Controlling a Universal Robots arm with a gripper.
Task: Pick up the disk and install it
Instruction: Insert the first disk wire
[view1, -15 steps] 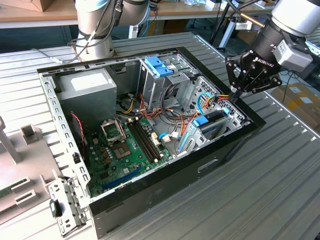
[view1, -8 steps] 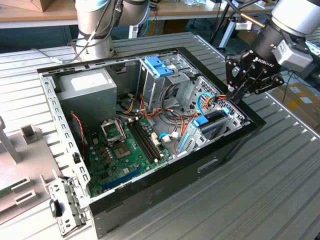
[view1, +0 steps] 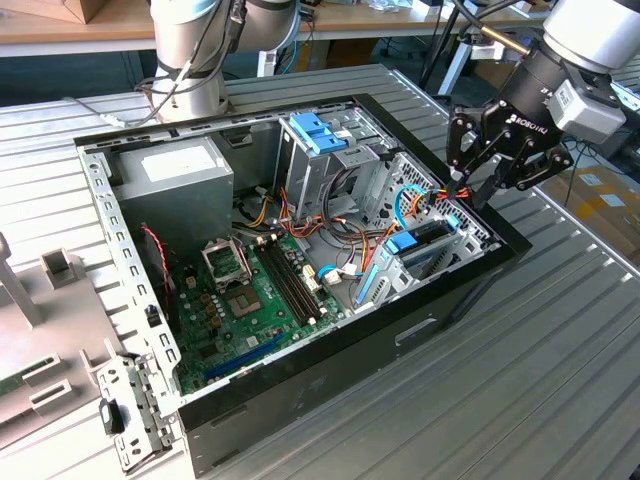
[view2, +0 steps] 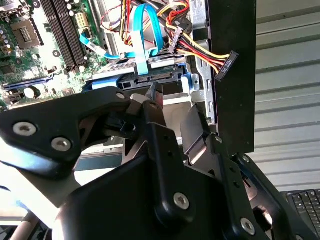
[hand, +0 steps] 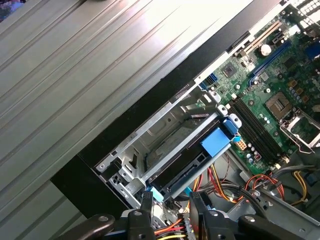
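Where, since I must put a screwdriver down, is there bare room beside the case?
The ribbed table is bare on the exterior view's right, bordered by the black wall of the case. Inside the case it is crowded: cables press around the gripper and the disk.

In the foreground the black hand (view2: 172, 107) hangs with its 2 fingers (view2: 152, 107) spread, nothing between them. Just beyond their tips the disk (view2: 135, 74) sits in its metal bay, and a blue ribbon cable (view2: 146, 35) reaches it. Behind lies the green motherboard (view2: 40, 45). A black case wall (view2: 232, 100) separates the bay from the ribbed tabletop (view2: 287, 100).
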